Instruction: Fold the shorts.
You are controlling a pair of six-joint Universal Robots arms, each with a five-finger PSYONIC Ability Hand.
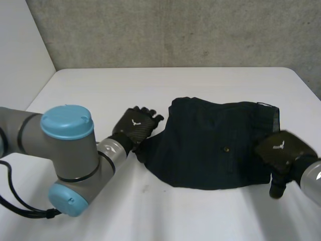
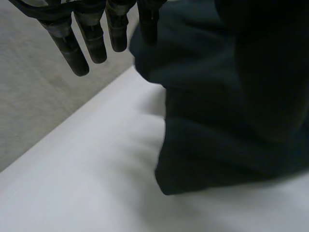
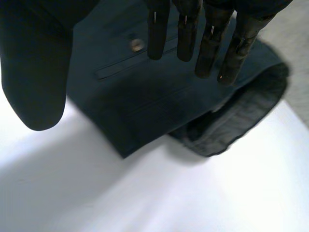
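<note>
The dark navy shorts [image 1: 215, 145] lie folded on the white table [image 1: 100, 90], with a small button on the upper layer and the waistband at the right end. My left hand [image 1: 136, 125] hovers open just beside the shorts' left edge, its straight fingers [image 2: 96, 43] hanging next to the cloth [image 2: 227, 121]. My right hand [image 1: 278, 150] hovers open over the shorts' right front corner. Its straight fingers [image 3: 212, 43] and thumb hang above the cloth [image 3: 145, 96] and hold nothing.
A grey concrete wall [image 1: 175, 30] runs behind the table's far edge. A pale panel [image 1: 20, 55] stands at the left. Bare white tabletop surrounds the shorts on every side.
</note>
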